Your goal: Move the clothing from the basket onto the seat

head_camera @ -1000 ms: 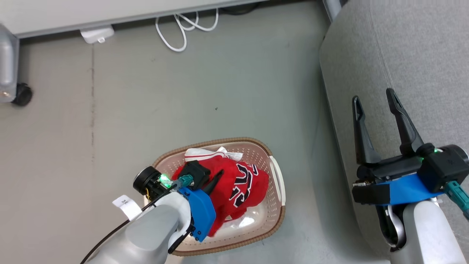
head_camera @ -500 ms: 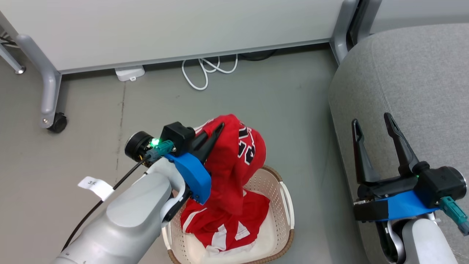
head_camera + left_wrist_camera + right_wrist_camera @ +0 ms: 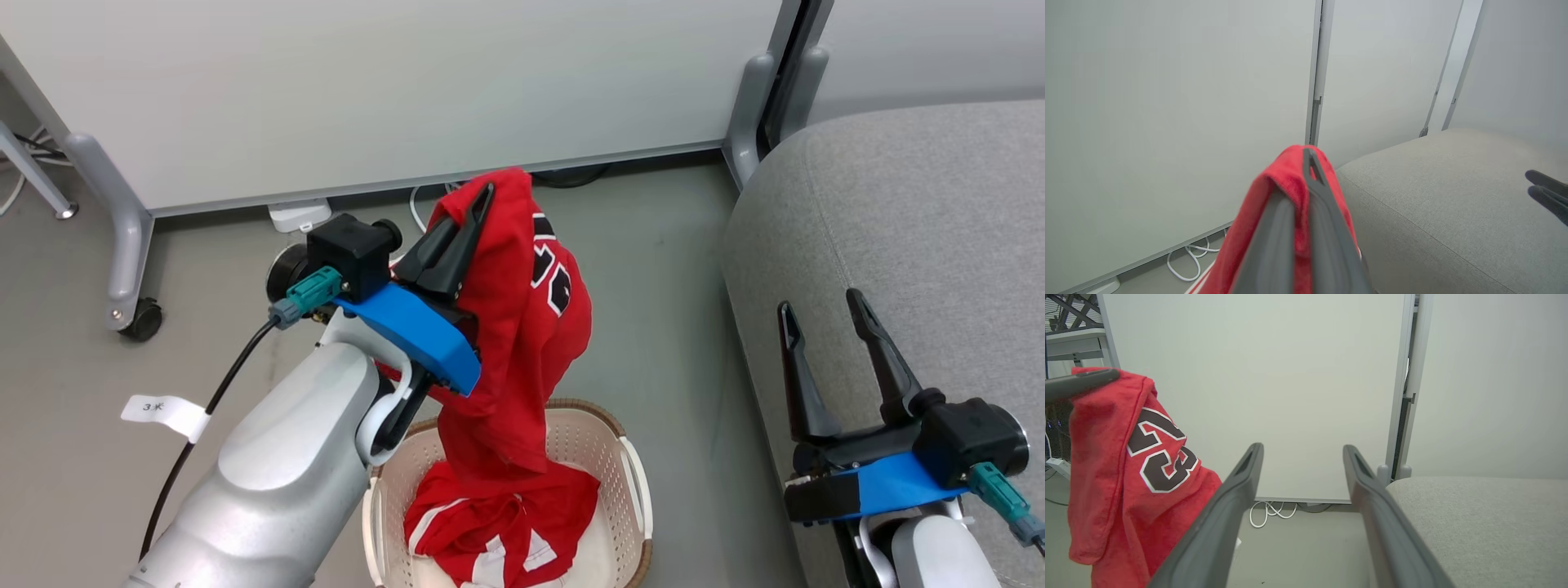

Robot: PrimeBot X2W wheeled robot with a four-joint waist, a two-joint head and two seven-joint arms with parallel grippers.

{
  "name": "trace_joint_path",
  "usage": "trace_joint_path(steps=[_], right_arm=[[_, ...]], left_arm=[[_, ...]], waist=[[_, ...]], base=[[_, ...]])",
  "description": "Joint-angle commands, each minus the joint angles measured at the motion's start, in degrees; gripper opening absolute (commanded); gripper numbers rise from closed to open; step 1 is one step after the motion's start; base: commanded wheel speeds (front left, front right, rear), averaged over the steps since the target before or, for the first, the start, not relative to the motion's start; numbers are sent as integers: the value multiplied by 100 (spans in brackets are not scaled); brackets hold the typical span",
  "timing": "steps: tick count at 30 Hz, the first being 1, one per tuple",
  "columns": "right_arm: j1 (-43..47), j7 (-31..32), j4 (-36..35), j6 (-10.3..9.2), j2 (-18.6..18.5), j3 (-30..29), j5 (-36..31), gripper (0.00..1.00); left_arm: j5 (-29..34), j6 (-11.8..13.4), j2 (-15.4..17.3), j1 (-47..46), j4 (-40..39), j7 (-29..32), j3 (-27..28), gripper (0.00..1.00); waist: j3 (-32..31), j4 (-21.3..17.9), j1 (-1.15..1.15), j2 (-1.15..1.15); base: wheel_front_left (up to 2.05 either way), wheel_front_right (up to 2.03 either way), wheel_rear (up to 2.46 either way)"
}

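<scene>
Up out of the basket (image 3: pixel 630 465) versus a second ago: lettered red garment (image 3: pixel 522 327), hauled high by the left gripper (image 3: pixel 483 196). Head camera tilted up as well, so more wall in frame.

Nearest, inside the basket: striped red garment (image 3: pixel 498 531), crumpled on the bottom, white stripes and panels showing.

Directly above the basket: left gripper, fingers pressed together, pinching a fold at the top of the lettered garment. Rest of it hanging in a long drape, black-and-white numerals turned toward the seat (image 3: pixel 898 204). Lower end down at basket rim level, over the striped garment; cannot tell whether the two touch.

Right of the basket, well apart from it: right gripper (image 3: pixel 819 302), fingers spread wide, hovering over the seat edge that faces the basket.

Beyond the basket: grey floor (image 3: pixel 653 245), white cable (image 3: pixel 1267 510) looped at the foot of the wall panel (image 3: pixel 408 90). Grey leg with a black caster (image 3: pixel 145 320) off to the basket's far left.
</scene>
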Motion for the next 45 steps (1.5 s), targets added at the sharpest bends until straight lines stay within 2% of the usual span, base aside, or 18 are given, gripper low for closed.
trace_joint_path(steps=[1,12,25,34,45], right_arm=[[100,-21,15,3,-20,8,20,100],[329,-22,60,3,-20,11,64,100],[253,-21,-44,3,-20,111,27,100],[-445,-22,-165,3,-36,776,-41,100],[-1441,-21,563,3,-56,1647,64,100]], left_arm=[[30,-6,-2,5,-51,-28,57,0],[177,-3,-111,-26,-465,-2,93,0],[182,44,-102,-10,-592,45,-13,0],[205,79,-77,-117,-633,53,-54,0],[308,81,-179,-276,-666,42,-169,0]], waist=[[-55,-9,1,0],[-401,-8,1,0],[-439,51,1,0],[-319,106,1,0],[-137,192,1,0]], base=[[0,0,0],[0,0,0],[0,0,0],[0,0,0],[0,0,0]])
